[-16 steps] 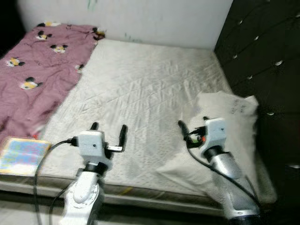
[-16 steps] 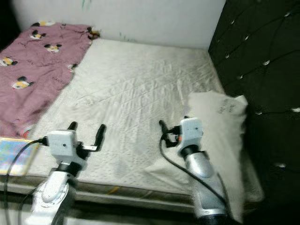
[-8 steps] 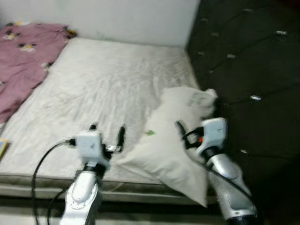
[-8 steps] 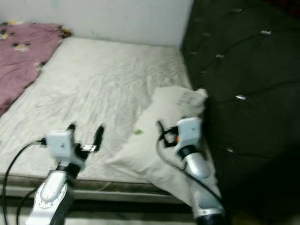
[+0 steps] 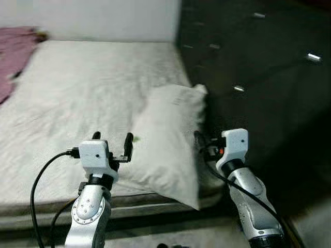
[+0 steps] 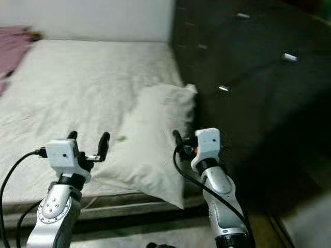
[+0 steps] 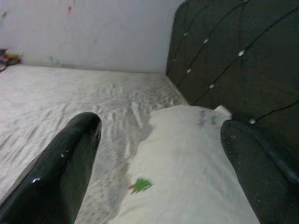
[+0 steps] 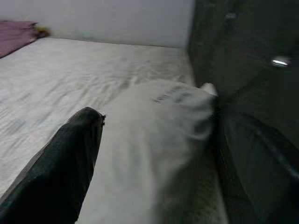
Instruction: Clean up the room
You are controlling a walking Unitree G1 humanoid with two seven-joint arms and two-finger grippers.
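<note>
- Turning rightward since a second ago, the camera has brought the pillow (image 5: 168,139) between both arms.
- Left end effector (image 5: 111,140), fingers spread wide, hovers just beside the pillow's near edge.
- Right end effector (image 5: 199,138), also spread, sits at its far side, by the dark headboard (image 5: 258,77).
- Beyond lies the bed (image 5: 77,88).

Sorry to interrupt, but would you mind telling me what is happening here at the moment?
The robot stands at the edge of a bed, facing a white pillow that lies next to the dark padded headboard. Its left claw and right claw are both held open over the pillow's near end, and neither is holding anything.
</note>
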